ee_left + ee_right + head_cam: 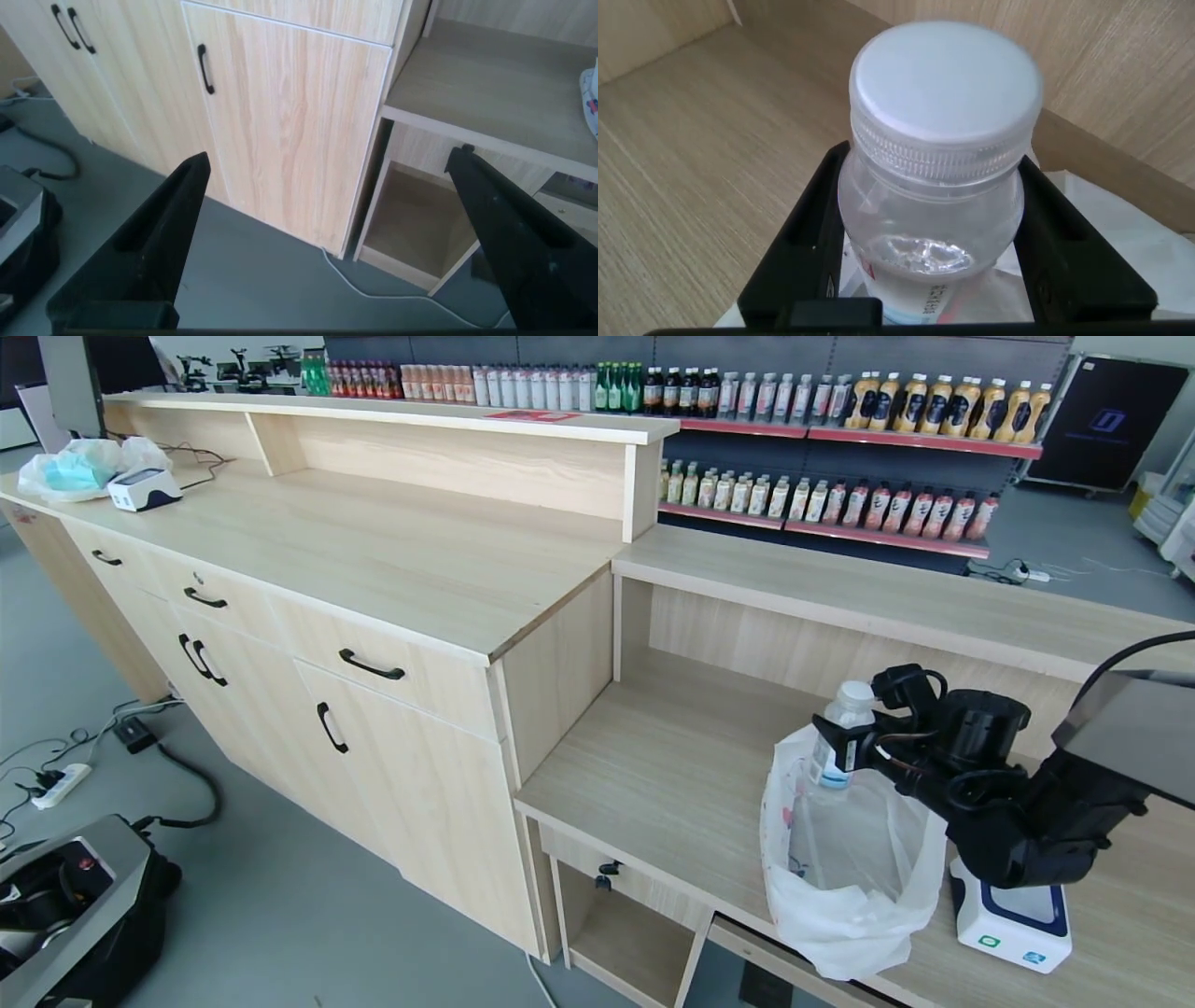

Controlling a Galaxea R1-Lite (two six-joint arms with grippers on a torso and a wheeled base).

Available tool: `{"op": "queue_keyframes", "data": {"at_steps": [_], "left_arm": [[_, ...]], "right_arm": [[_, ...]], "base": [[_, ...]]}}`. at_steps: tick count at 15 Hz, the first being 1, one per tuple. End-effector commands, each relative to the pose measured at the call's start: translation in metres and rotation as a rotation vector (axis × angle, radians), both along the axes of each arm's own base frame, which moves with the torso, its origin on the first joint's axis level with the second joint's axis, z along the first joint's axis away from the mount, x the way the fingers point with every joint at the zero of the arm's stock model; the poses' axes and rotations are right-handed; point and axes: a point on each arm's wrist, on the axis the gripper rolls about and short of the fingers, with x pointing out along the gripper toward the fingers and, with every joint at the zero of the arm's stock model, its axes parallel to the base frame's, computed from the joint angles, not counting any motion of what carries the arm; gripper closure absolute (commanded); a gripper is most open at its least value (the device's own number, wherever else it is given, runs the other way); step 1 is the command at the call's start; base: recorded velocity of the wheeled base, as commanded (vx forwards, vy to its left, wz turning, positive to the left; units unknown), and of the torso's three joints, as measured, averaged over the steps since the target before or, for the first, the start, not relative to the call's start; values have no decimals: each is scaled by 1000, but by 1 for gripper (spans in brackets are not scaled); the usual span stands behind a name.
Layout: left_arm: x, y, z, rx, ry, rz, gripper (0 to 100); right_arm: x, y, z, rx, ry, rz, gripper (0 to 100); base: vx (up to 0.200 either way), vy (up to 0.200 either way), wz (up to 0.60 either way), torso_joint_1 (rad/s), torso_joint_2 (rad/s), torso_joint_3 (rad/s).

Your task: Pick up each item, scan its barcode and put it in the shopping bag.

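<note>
The bag [845, 887] stood open-mouthed at the tabletop's [653, 775] front edge, its mouth taken up by the bottle [854, 695] gripped in the right hand [845, 747]. The scanner [1013, 919] crowded the bag's right side. To the left, a wide stretch of wood gave room up to the cabinet wall [555, 681] (a back panel [794, 653] closed the rear).

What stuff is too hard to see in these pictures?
- Barcode on the bottle: in the head view the right pincer covers part of the label and the print is too small. In the right wrist view the picture's edge cuts the label off.
- Top of the scanner: the right arm hides it in the head view.
- The drinks on the far shelves: too small to tell their kinds, head view.
</note>
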Motion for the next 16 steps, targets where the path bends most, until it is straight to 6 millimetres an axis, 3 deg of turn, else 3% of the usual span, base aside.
{"op": "queue_keyframes", "data": {"at_steps": [1, 11, 12, 15, 16], "left_arm": [[0, 0, 0, 0, 1, -1, 0], [0, 0, 0, 0, 1, 0, 0], [0, 0, 0, 0, 1, 0, 0], [0, 0, 0, 0, 1, 0, 0], [0, 0, 0, 0, 1, 0, 0]], "right_arm": [[2, 1, -9, 1, 23, 7, 100], [2, 1, -25, -9, 64, 9, 100], [1, 1, -26, -9, 69, 8, 0], [-4, -2, -21, -6, 70, 23, 0], [-7, -1, 0, -4, 16, 55, 0]], "base": [[0, 0, 0, 0, 0, 0], [0, 0, 0, 0, 0, 0], [0, 0, 0, 0, 0, 0], [0, 0, 0, 0, 0, 0], [0, 0, 0, 0, 0, 0]]}}
